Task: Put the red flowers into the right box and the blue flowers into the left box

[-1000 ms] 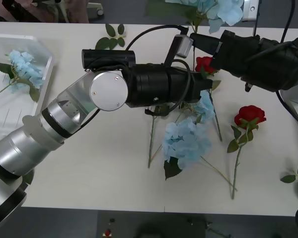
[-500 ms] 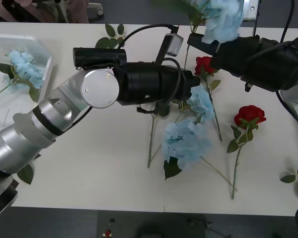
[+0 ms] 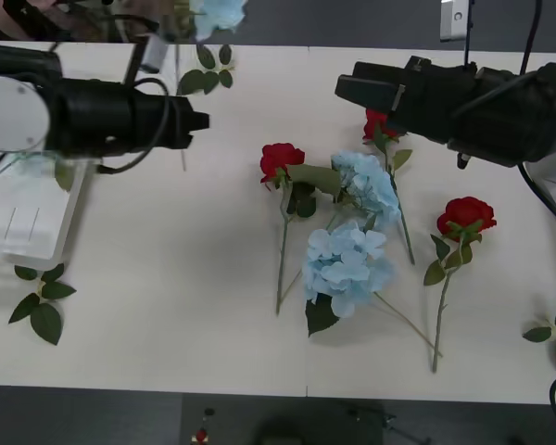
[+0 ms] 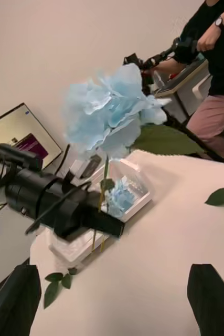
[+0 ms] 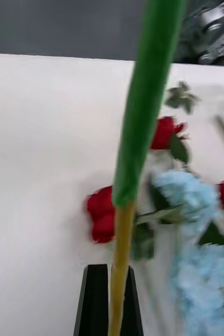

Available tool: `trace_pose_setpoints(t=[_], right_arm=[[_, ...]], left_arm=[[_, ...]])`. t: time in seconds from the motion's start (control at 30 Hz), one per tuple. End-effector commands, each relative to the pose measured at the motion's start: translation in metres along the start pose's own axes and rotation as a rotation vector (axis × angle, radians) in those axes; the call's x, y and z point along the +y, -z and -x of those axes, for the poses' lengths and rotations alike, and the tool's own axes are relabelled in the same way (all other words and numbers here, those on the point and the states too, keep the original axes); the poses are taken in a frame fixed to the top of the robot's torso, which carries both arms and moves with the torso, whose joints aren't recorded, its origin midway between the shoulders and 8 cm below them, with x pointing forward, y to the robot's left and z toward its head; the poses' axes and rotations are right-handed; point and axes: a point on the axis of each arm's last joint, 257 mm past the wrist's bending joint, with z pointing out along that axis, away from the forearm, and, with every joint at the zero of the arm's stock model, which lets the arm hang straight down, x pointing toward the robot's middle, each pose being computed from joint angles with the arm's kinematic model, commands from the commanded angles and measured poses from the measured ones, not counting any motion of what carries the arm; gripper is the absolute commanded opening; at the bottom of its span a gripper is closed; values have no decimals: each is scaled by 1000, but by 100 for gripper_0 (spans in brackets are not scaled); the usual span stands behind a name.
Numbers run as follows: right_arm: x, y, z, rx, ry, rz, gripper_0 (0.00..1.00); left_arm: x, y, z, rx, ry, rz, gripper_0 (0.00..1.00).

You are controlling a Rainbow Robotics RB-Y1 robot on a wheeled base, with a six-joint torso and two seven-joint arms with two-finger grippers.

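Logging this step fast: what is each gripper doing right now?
Left gripper: shut on the thin green stem of a pale blue hydrangea flower, near the white slotted box.
Right gripper: open, holding nothing.

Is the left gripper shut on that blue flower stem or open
Shut. The left gripper's black fingers pinch the stem between them, and the blue flower stands upright above it, near the left box.

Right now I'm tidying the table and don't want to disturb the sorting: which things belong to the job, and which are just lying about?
Job:
red flowers
blue flowers
held blue flower, stem in left gripper fingers
left box

Lying about:
leaf sprigs
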Motion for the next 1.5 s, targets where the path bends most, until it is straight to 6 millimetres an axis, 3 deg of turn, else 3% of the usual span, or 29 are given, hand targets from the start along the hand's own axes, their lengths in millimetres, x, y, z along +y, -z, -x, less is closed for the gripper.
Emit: trace_pose_setpoints(t=[0.03, 0.1, 0.17, 0.27, 0.5, 0.7, 0.8, 0.93, 1.1, 1.2, 1.33, 1.4, 1.47, 1.5], right_arm=[[11, 8, 2, 88, -156, 17, 82], [8, 16, -13, 158, -236, -6, 82], [0, 32, -33, 263, -333, -61, 82], [-12, 62, -59, 411, -401, -177, 82], [-12, 117, -92, 591, -624, -464, 82], [-27, 156, -128, 629, -656, -727, 82], [-38, 170, -144, 616, -705, -822, 82], [-64, 200, -171, 633, -662, -958, 82], [-100, 229, -187, 585, -632, -1097, 82], [-113, 242, -200, 595, -607, -1141, 82], [-122, 245, -214, 594, -596, -1153, 82], [-126, 247, -222, 590, -596, -1158, 82], [-130, 251, -231, 596, -595, -1172, 82], [-130, 251, -231, 596, -595, -1172, 82]], left_arm=[[84, 73, -6, 69, -68, 203, 0], [113, 99, -18, 105, -79, 275, 0], [159, 134, -39, 159, -114, 392, 0], [201, 176, -68, 244, -180, 492, 0], [251, 222, -131, 384, -228, 581, 0], [294, 267, -150, 503, -370, 679, 0], [306, 280, -152, 529, -401, 701, 1], [315, 291, -139, 536, -461, 723, 38], [330, 310, -117, 529, -534, 764, 59], [324, 305, -101, 496, -556, 754, 64], [301, 279, -83, 402, -510, 690, 65], [277, 256, -64, 317, -478, 626, 65], [239, 227, -41, 244, -461, 526, 65], [239, 227, -41, 244, -461, 526, 65]])
